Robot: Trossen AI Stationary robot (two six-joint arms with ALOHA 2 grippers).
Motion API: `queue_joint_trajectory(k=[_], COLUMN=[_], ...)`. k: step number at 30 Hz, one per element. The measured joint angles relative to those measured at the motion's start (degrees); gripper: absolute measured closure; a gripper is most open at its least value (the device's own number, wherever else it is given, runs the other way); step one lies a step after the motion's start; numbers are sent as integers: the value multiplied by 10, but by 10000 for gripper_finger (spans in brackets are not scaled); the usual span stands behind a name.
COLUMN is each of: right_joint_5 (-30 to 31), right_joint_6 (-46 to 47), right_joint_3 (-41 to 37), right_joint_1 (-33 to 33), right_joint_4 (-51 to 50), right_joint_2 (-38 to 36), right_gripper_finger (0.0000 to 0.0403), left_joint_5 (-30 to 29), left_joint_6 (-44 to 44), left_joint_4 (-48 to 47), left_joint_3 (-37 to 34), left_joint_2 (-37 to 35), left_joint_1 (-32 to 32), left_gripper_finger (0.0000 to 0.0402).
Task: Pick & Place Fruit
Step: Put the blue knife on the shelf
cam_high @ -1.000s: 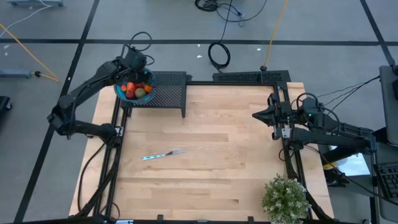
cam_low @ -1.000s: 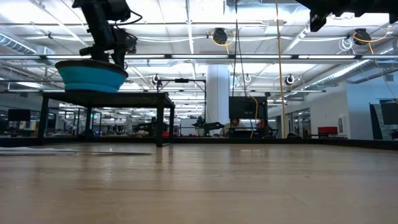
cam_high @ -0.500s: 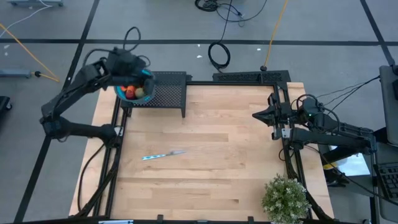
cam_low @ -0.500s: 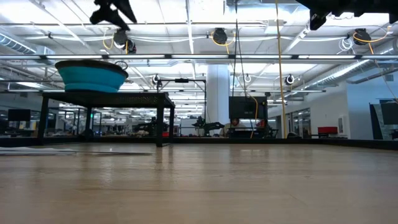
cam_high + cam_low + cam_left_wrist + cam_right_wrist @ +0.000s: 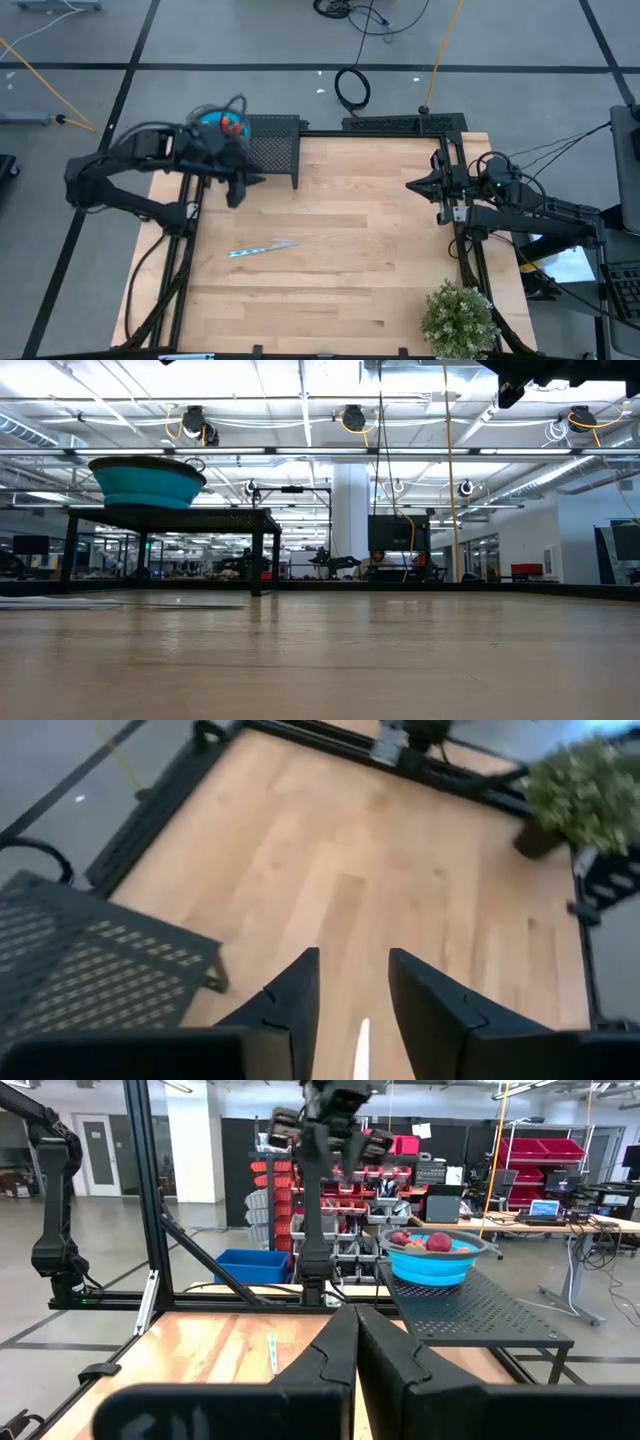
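Left pincer (image 5: pixel 240 185), part-open and empty, having left the blue bowl (image 5: pixel 212 118) of fruit on the mesh stand, is swinging out over the counter (image 5: pixel 350 250); right pincer (image 5: pixel 412 184) is waiting shut.

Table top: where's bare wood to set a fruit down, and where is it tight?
Bare wood runs between the knife and the right gripper, and from the knife to the plant. It is tight at the far left corner: the mesh stand carries the blue bowl, and the left gripper hangs beside it.
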Motion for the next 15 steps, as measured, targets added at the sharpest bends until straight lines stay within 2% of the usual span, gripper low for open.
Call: queue_joint_trajectory(k=[6,15], right_joint_5=[0,0], right_joint_6=[0,0], right_joint_3=[0,0], right_joint_1=[0,0], right_joint_4=[0,0], right_joint_2=[0,0], right_gripper_finger=[403,403], left_joint_5=[-13,-14], left_joint_6=[-3,-75], left_joint_4=[1,-9], left_joint_3=[0,0], left_joint_2=[22,75], left_joint_1=[-83,-167], left_gripper_finger=[295,295])
